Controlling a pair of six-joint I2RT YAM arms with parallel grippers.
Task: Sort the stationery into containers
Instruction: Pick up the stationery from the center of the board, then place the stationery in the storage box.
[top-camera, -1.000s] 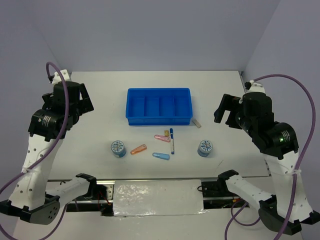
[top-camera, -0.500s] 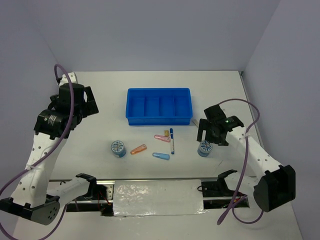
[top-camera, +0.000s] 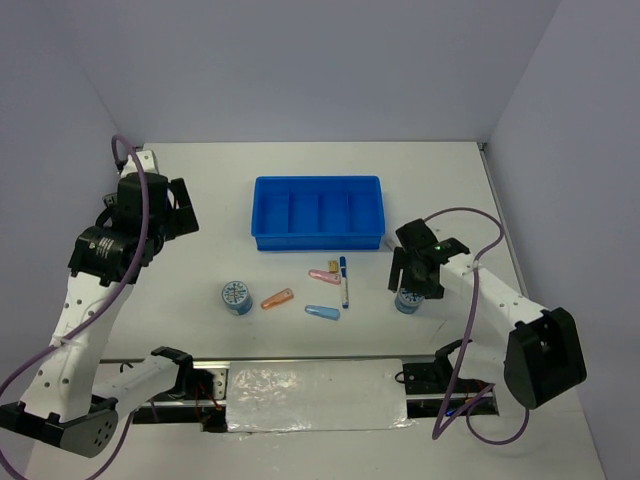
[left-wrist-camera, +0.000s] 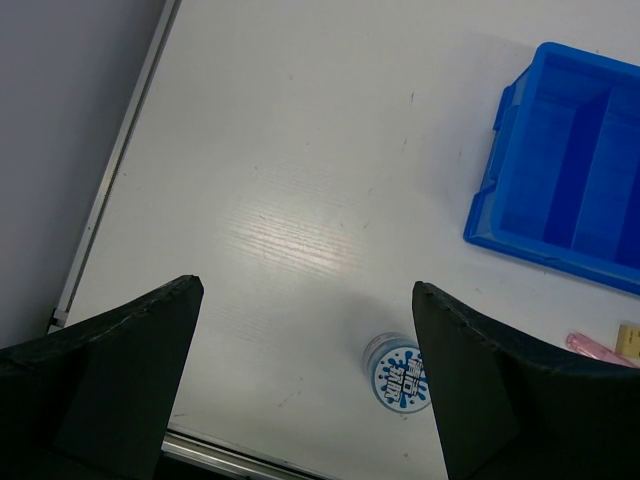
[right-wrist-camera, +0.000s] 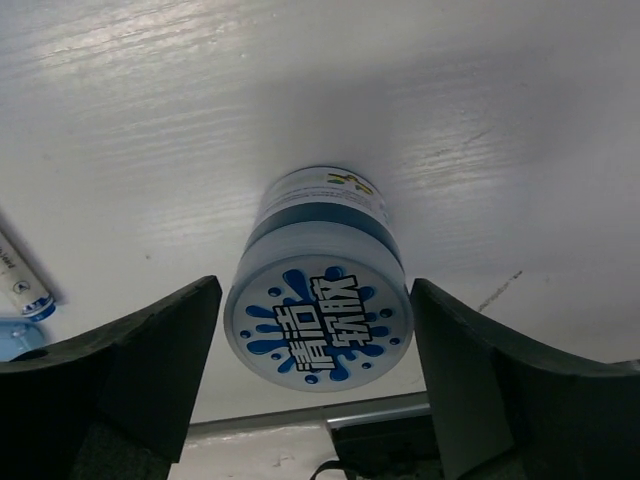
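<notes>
One disc (right-wrist-camera: 318, 305) btwn R jaws, jaws spread

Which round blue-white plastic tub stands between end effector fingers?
The right round blue-white tub, straddled by the right end effector; the left tub stands alone.

The white table (top-camera: 460, 180) carries a blue tray (top-camera: 318, 244), discs (top-camera: 236, 296), capsules (top-camera: 278, 298), pen (top-camera: 344, 280).

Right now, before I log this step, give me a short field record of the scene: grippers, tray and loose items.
right gripper: open, straddling the right disc, gaps both sides
left gripper: open, holding nothing
tray: four compartments, all empty
left disc: on table, apart from both grippers
pen, orange capsule, pink capsule, blue capsule: on table between the discs
</notes>
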